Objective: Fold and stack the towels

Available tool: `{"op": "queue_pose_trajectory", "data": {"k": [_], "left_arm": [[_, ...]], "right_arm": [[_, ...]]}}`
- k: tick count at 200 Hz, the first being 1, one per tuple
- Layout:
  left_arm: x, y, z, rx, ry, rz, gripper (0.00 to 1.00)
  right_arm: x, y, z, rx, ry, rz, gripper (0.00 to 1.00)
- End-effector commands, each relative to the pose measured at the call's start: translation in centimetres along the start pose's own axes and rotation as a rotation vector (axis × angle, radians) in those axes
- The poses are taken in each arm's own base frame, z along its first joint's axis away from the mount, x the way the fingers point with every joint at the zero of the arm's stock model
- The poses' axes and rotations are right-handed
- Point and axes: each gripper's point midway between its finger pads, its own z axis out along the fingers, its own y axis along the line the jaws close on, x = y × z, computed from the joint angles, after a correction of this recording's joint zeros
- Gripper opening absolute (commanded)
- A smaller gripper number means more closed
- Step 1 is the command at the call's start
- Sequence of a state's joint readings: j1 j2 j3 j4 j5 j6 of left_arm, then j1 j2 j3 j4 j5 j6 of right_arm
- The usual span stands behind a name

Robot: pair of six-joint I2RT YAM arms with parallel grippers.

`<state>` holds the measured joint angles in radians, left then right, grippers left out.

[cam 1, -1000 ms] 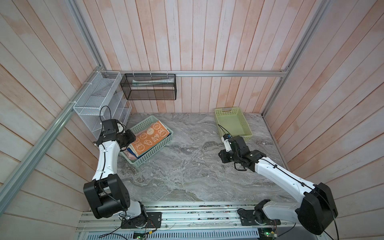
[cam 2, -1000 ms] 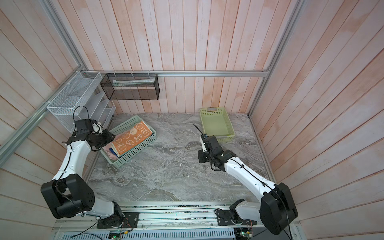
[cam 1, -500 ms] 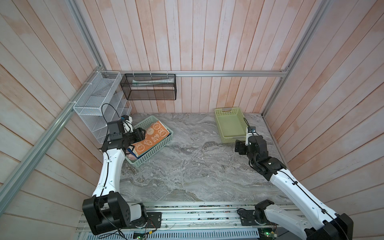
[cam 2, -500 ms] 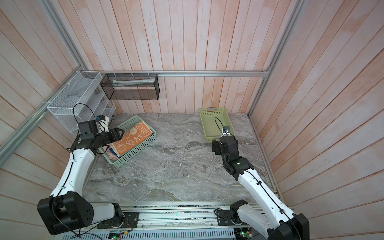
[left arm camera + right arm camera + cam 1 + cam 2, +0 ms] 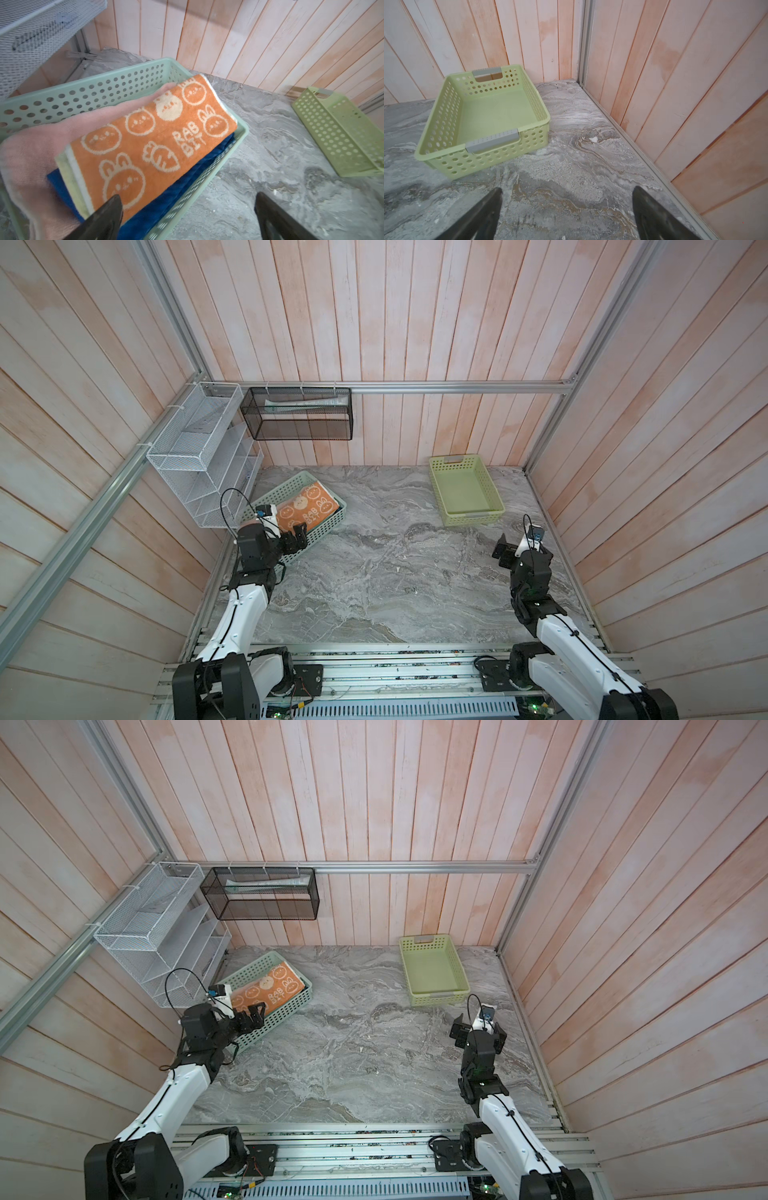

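The towels lie stacked in a mint basket [image 5: 328,526] [image 5: 128,69] at the left. The orange rabbit towel [image 5: 309,510] [image 5: 270,990] [image 5: 155,135] is folded on top. A pink towel [image 5: 37,149] and a blue towel [image 5: 187,180] lie under it. My left gripper [image 5: 297,537] [image 5: 251,1017] [image 5: 188,196] hangs open over the basket's near wall, one finger above the orange towel, holding nothing. My right gripper [image 5: 515,549] [image 5: 467,1029] [image 5: 567,189] stands open and empty above bare table at the right.
An empty yellow-green basket [image 5: 473,516] [image 5: 436,998] [image 5: 440,152] sits at the back right, just beyond the right gripper. A white wire rack [image 5: 199,472] and a black mesh shelf [image 5: 299,418] hang on the left and back walls. A metal rail [image 5: 623,128] edges the table's right side.
Both grippers have opened. The left gripper moved from the basket's left end to its near side. The right gripper swung from the table's middle to the right side.
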<state>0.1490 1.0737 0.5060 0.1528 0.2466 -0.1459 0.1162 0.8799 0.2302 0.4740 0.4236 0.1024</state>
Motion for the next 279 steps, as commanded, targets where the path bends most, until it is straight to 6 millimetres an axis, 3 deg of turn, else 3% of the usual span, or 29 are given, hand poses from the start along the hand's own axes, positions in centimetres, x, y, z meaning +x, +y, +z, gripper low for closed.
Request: {"op": "queue_pose_trajectory", "data": {"k": [1,37,73,97,115,144,177,279], "left_arm": [[-3.3,1.0,-1.0,-0.096,-0.266,0.107,1.0],[-0.1,2.1,1.2,-0.156,-0.225,0.143,1.0],[0.2,2.1,2.1,-0.136,-0.306,0.132,1.0],[0.7,1.5,4.1,-0.081,-0.252,0.136,1.0],[1.5,0.9,5.2,-0.045,-0.238,0.163,1.0],[1.9,0.7,5.0,-0.043,-0.243,0.176,1.0],[2.1,0.6,4.9,-0.037,-0.246,0.178,1.0],[2.4,0.0,4.8,-0.008,-0.252,0.202,1.0]], "right_arm": [[-3.2,0.3,0.6,-0.024,-0.156,0.059,0.98],[-1.3,1.2,2.1,-0.053,-0.152,0.041,0.98],[-0.2,1.2,3.1,-0.053,-0.156,0.03,0.98],[-0.2,1.5,3.6,-0.084,-0.159,0.008,0.98],[0.2,0.5,3.6,-0.065,-0.182,0.033,0.98],[1.4,-0.4,4.5,-0.026,-0.179,0.078,0.98],[2.0,0.5,6.3,-0.044,-0.091,0.042,0.98],[1.9,0.6,6.2,-0.045,-0.101,0.041,0.98]]}}
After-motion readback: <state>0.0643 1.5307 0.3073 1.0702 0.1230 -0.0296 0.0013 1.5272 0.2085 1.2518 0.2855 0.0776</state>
